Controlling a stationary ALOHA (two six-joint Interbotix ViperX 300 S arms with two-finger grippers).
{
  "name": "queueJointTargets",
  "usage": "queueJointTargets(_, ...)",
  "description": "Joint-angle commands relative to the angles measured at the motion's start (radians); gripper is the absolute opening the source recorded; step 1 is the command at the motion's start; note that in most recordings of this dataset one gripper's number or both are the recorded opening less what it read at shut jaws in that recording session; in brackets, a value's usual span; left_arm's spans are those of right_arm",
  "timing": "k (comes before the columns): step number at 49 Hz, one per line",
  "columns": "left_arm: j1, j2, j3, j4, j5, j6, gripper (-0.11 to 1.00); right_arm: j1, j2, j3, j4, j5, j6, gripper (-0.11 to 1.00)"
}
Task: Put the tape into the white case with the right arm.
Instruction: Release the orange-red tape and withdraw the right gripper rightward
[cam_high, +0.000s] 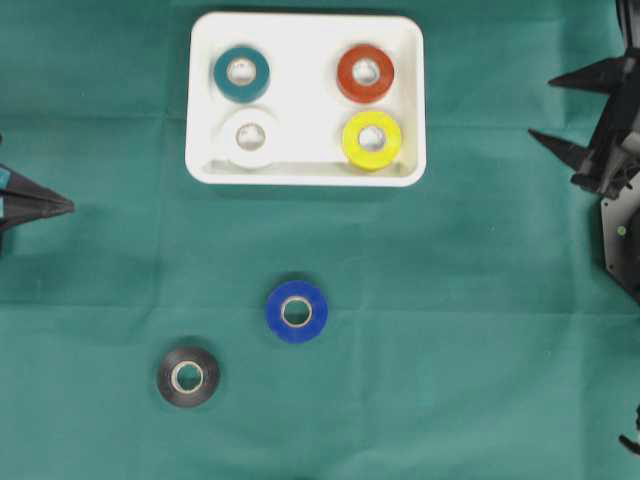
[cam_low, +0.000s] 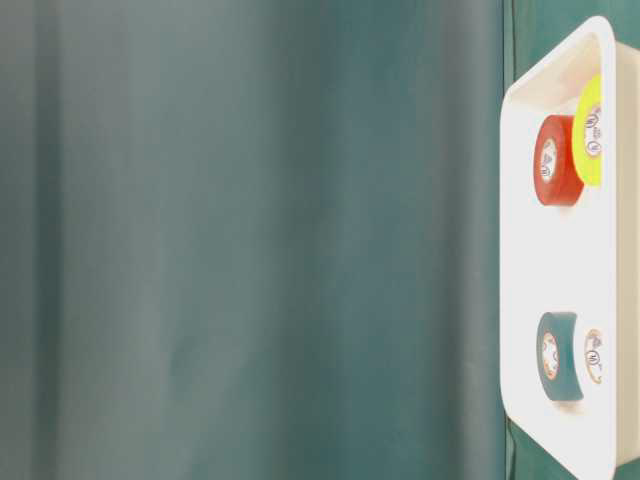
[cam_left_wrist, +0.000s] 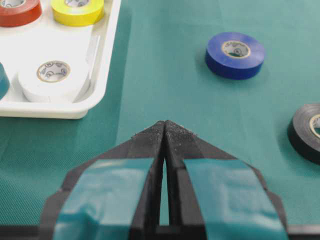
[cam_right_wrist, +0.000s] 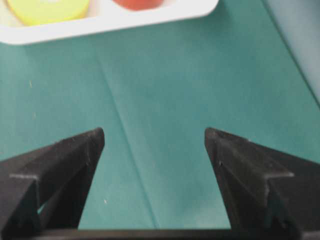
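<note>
- White case (cam_high: 305, 172): rectangular, long axis running left to right in the overhead view, lying flat on the green cloth (cam_high: 450, 330) at the top centre.
- Contents of the case: teal tape (cam_high: 241, 73) upper left, red tape (cam_high: 365, 72) upper right, white tape (cam_high: 250, 137) lower left, yellow tape (cam_high: 372, 140) lower right; all four lie flat, holes facing up, and the middle of the case is bare.
- Blue tape (cam_high: 296, 311): flat on the cloth below the case, near the centre, hole up, untouched.
- Black tape (cam_high: 188, 376): flat on the cloth, below and to the left of the blue roll, apart from it, untouched.
- Right gripper (cam_high: 567, 113): at the right edge of the overhead view, level with the case, both pointed fingers aimed left toward it. Jaws stand wide apart with nothing between them; the wrist view shows only cloth in the gap and the case's edge beyond.
- Left gripper (cam_high: 66, 206): at the left edge, tip pointing right, raised above the cloth. Its teal-marked fingers are pressed together at the tip, holding nothing, well apart from every roll.
</note>
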Motion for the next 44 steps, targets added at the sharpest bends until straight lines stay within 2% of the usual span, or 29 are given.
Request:
queueJointTargets(1,-0.002,0.006,-0.011,-0.002,-0.009,0.0,0.0,0.002,-0.018,-0.005,0.003,-0.018,0.002,0.5)
queueJointTargets(6,-0.002,0.006,-0.011,-0.002,-0.009,0.0,0.0,0.015,-0.008,0.0,0.008,-0.034,0.005,0.5)
queueJointTargets(12,-0.002,0.006,-0.011,-0.002,-0.009,0.0,0.0,0.071,0.011,0.011,0.032,-0.066,0.012,0.5)
queueJointTargets(18,-0.002,0.006,-0.011,-0.002,-0.009,0.0,0.0,0.163,0.018,0.028,0.049,-0.103,0.017,0.5)
queueJointTargets(31,-0.002,0.006,-0.011,-0.002,-0.009,0.0,0.0,0.414,0.017,0.048,0.051,-0.135,0.015,0.5)
queueJointTargets(38,-0.002,0.006,-0.011,-0.002,-0.009,0.0,0.0,0.491,0.025,0.049,0.051,-0.141,0.015,0.5)
queueJointTargets(44,0.0,0.006,-0.011,-0.002,-0.011,0.0,0.0,0.514,0.041,0.049,0.051,-0.15,0.015,0.5)
